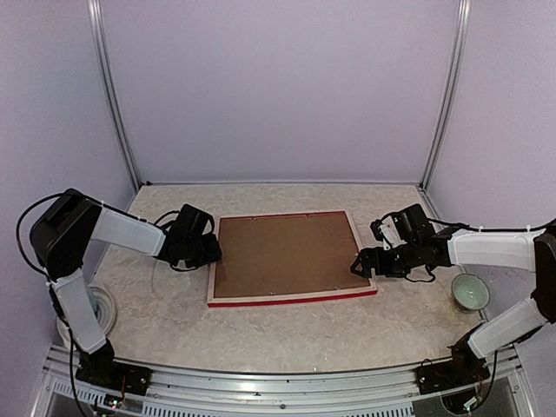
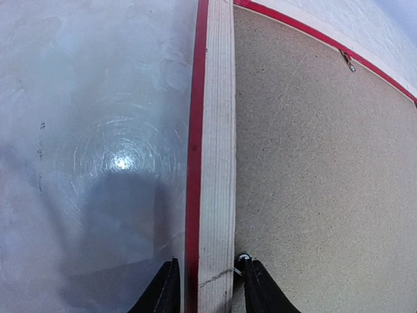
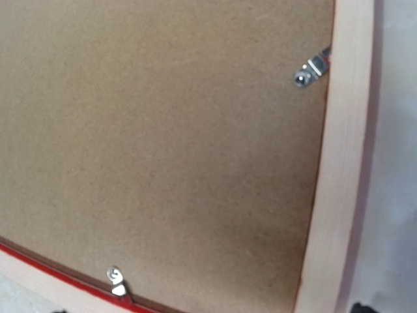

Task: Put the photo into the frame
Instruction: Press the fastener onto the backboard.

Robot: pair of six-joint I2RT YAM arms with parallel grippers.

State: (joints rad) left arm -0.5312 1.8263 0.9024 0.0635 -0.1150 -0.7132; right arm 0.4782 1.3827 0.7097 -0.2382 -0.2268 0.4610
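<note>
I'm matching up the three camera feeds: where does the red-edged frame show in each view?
Top external: the frame lies back-up in the centre of the picture.
Left wrist: its pale, red-edged bar runs up the middle, between the fingers of the left claw.
Right wrist: pale bar down the right side, red strip at lower left.
Shared landmark: the brown backing board, in all three.
</note>
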